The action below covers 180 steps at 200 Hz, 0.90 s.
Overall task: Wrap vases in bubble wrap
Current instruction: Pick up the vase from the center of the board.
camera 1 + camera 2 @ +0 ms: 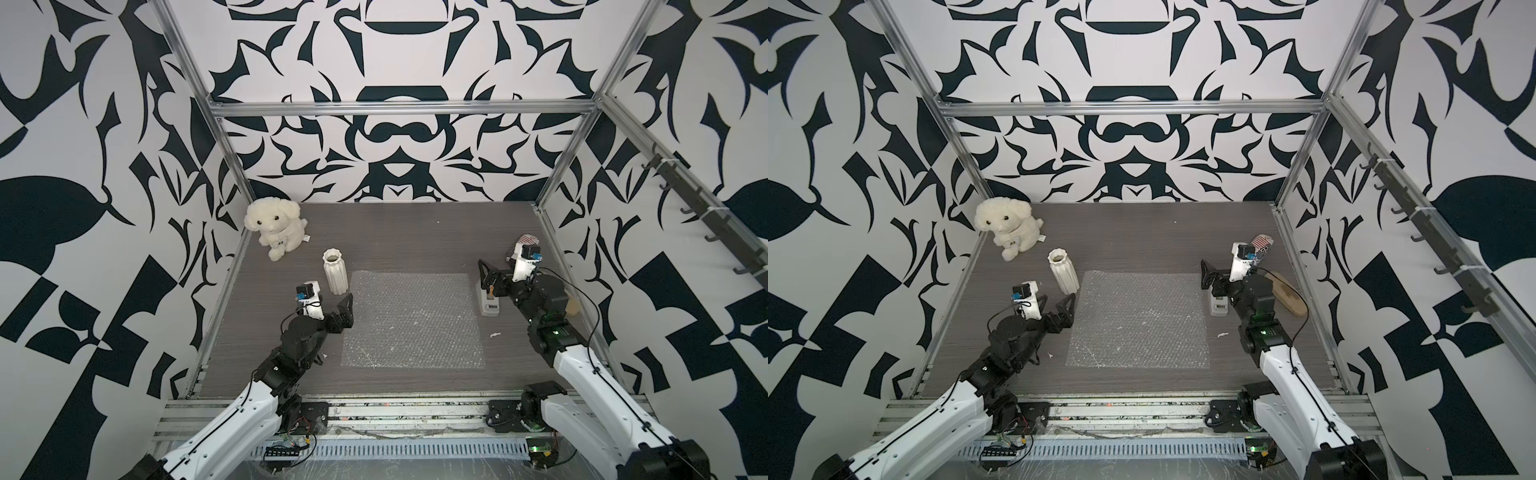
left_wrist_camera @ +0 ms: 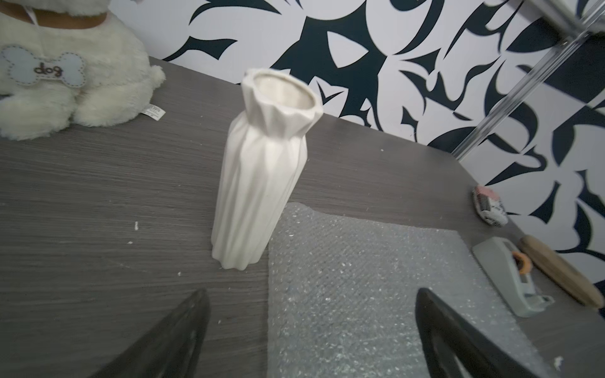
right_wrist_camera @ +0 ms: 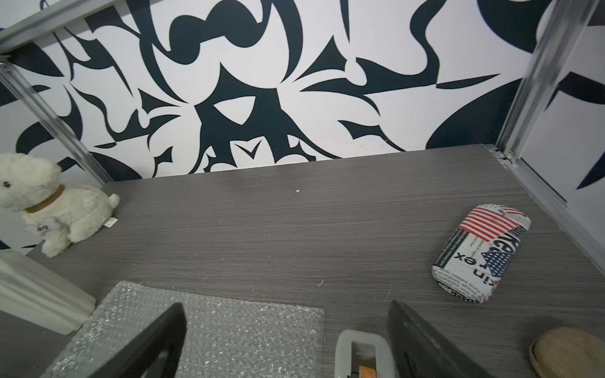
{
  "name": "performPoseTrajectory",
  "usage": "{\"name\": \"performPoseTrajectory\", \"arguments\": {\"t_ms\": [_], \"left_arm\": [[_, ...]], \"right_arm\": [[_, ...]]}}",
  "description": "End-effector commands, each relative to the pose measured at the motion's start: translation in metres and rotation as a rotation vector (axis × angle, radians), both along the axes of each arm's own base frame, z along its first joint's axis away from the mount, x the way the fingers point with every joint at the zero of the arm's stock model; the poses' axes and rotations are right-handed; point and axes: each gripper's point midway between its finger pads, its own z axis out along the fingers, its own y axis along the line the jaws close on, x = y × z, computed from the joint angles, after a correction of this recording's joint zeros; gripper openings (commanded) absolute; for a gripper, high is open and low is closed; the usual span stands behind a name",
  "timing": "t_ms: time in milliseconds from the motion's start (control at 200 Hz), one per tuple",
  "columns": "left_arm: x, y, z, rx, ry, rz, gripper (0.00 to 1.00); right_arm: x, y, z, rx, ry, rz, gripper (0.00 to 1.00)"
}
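While my left gripper (image 2: 311, 294) and right gripper (image 3: 285, 304) both hang spread wide and empty, the single vase (image 1: 335, 272) stands upright on the desk (image 1: 407, 232). It is white, with vertical flutes, a pinched neck and a flared scalloped rim. It stands just beside the far left corner of the one bubble wrap (image 1: 415, 320), which lies flat mid-desk. My left gripper is near the vase, not touching it. My right hangs over the one tape dispenser (image 1: 488, 302) at the sheet's right side. One plush dog (image 1: 274, 226) sits in the far left corner. One printed case (image 3: 481, 252) and one wooden brush (image 1: 1285, 293) lie by the right edge.
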Motion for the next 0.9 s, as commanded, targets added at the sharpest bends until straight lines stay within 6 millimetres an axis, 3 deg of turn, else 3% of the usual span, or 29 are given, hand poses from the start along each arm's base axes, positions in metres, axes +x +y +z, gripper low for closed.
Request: {"name": "performPoseTrajectory", "arguments": {"t_ms": [0, 60, 245, 445, 670, 690, 775, 895], "left_arm": [[0.011, 0.029, 0.022, 0.072, -0.160, 0.178, 0.99], [0.015, 0.037, 0.023, 0.120, -0.173, 0.232, 0.99], [0.037, 0.025, 0.022, 0.218, -0.178, 0.205, 0.99], [0.063, 0.041, 0.013, 0.130, -0.153, 0.270, 0.99], [0.082, 0.013, 0.027, 0.099, -0.212, 0.156, 0.99], [0.085, 0.011, 0.018, 0.111, -0.197, 0.145, 0.99], [0.089, 0.005, 0.017, 0.109, -0.206, 0.126, 0.99], [0.099, 0.010, 0.011, 0.130, -0.192, 0.173, 0.99]], "right_arm": [[-0.003, 0.011, 0.026, 0.036, -0.112, 0.064, 0.99], [-0.005, 0.013, 0.026, 0.042, -0.126, 0.078, 0.99], [-0.009, 0.020, 0.032, 0.059, -0.156, 0.122, 0.99], [-0.012, 0.026, 0.032, 0.069, -0.160, 0.158, 0.99], [-0.011, 0.032, 0.029, 0.084, -0.152, 0.191, 0.99], [-0.011, 0.033, 0.029, 0.083, -0.155, 0.193, 0.99], [-0.011, 0.034, 0.028, 0.083, -0.152, 0.200, 0.99], [-0.011, 0.034, 0.028, 0.081, -0.151, 0.200, 0.99]]}}
